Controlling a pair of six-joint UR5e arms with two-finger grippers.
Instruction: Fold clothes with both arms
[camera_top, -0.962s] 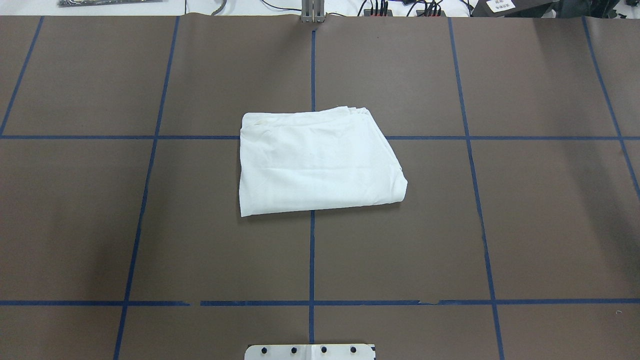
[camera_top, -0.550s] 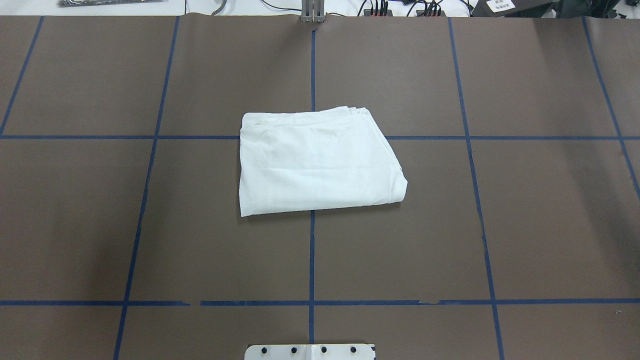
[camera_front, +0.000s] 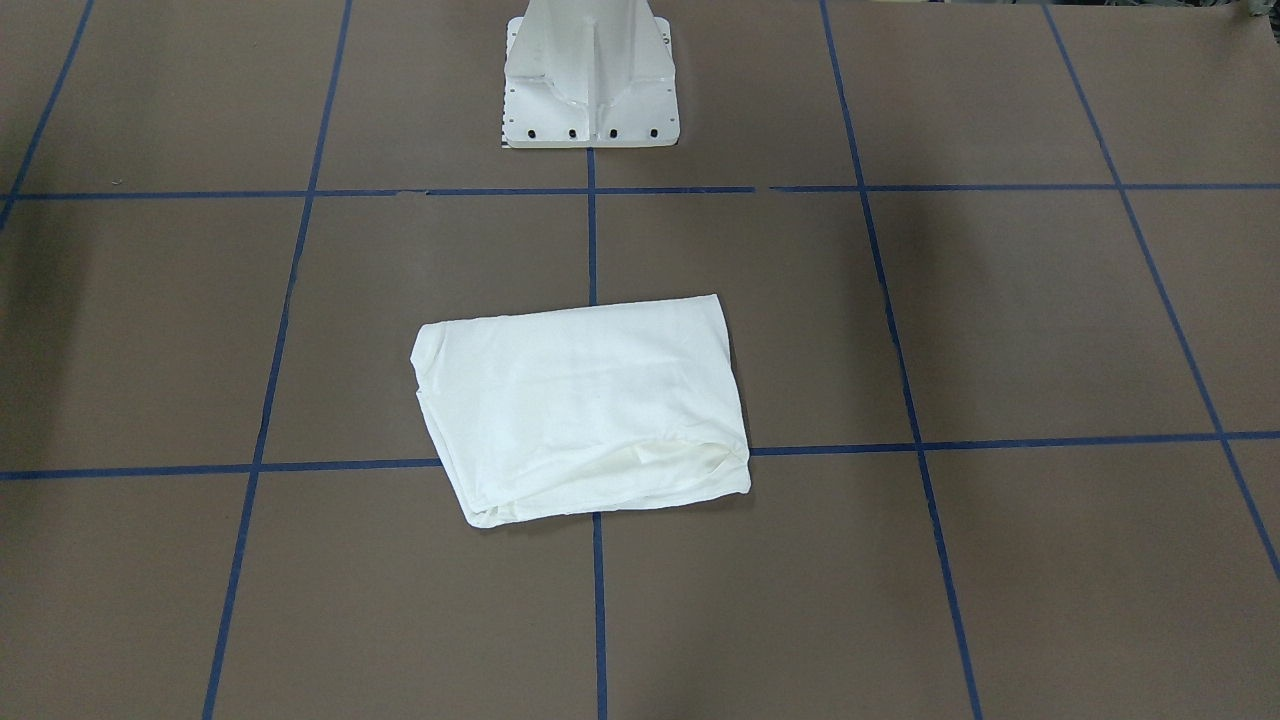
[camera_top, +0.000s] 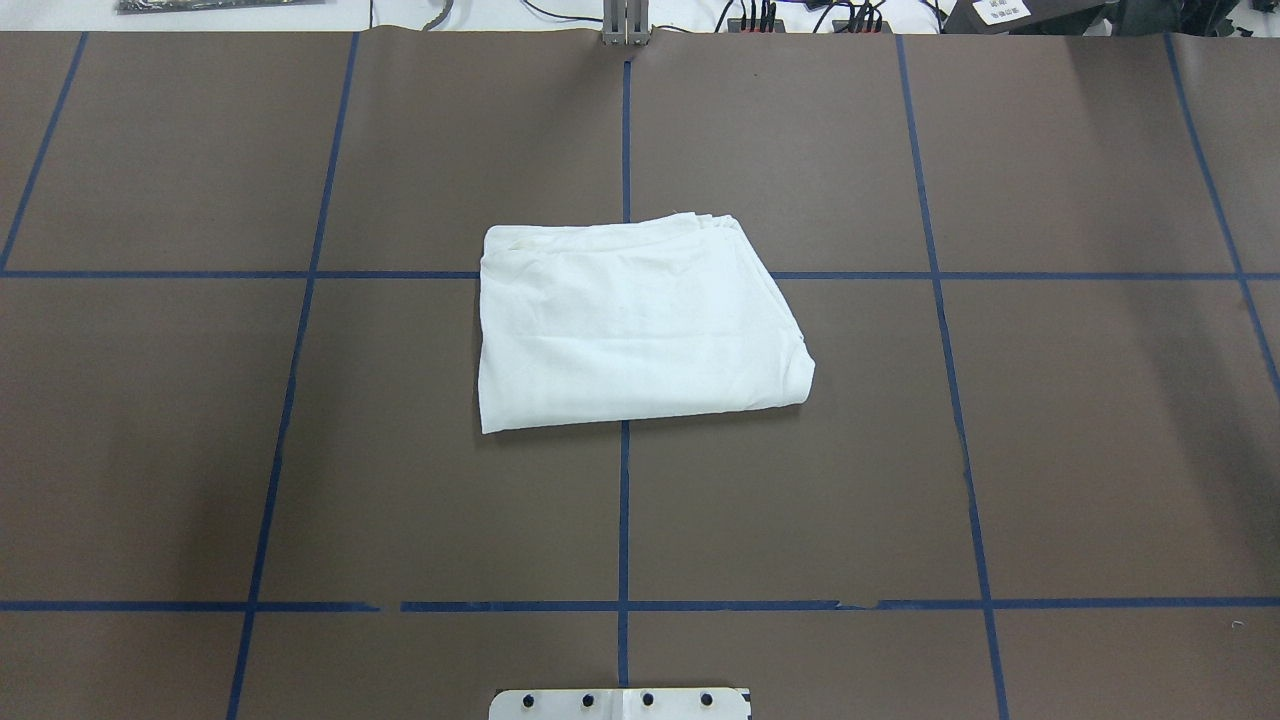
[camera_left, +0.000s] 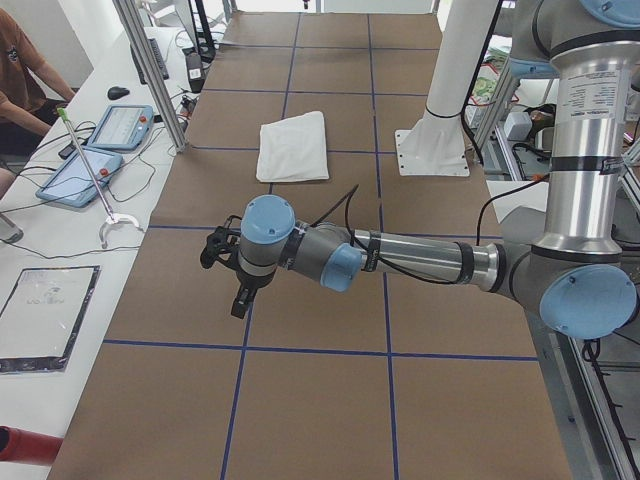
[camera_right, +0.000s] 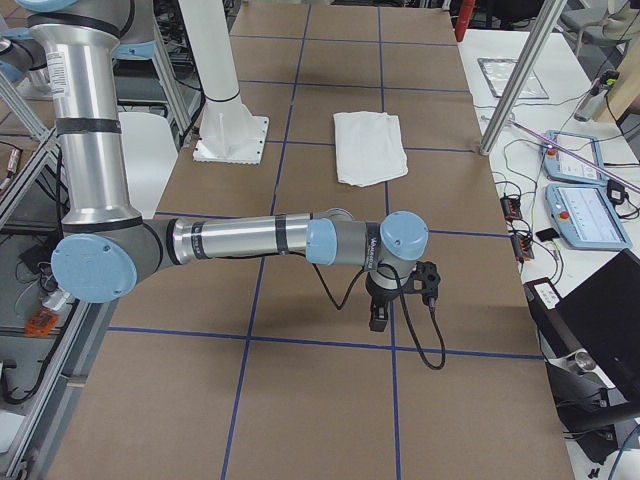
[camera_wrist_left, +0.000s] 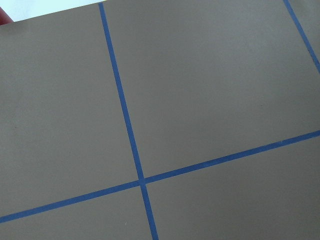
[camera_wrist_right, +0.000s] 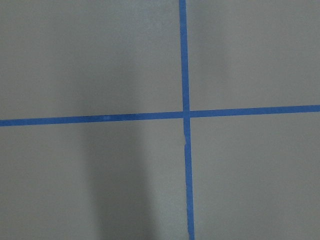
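Note:
The white T-shirt (camera_top: 630, 325) lies folded into a compact rectangle at the middle of the brown table; it also shows in the front view (camera_front: 580, 410) and both side views (camera_left: 293, 147) (camera_right: 370, 147). No gripper touches it. My left gripper (camera_left: 240, 298) hangs high over bare table far from the shirt, toward the table's left end. My right gripper (camera_right: 378, 315) hangs well above bare table toward the right end. Both show only in the side views, so I cannot tell whether they are open or shut. Both wrist views show brown table and blue tape lines.
The white pedestal base (camera_front: 590, 110) stands at the robot's edge of the table, behind the shirt. Blue tape lines (camera_top: 624, 500) grid the table. Tablets (camera_left: 120, 125) (camera_right: 575, 160), cables and a seated operator (camera_left: 20, 70) are along the far side bench.

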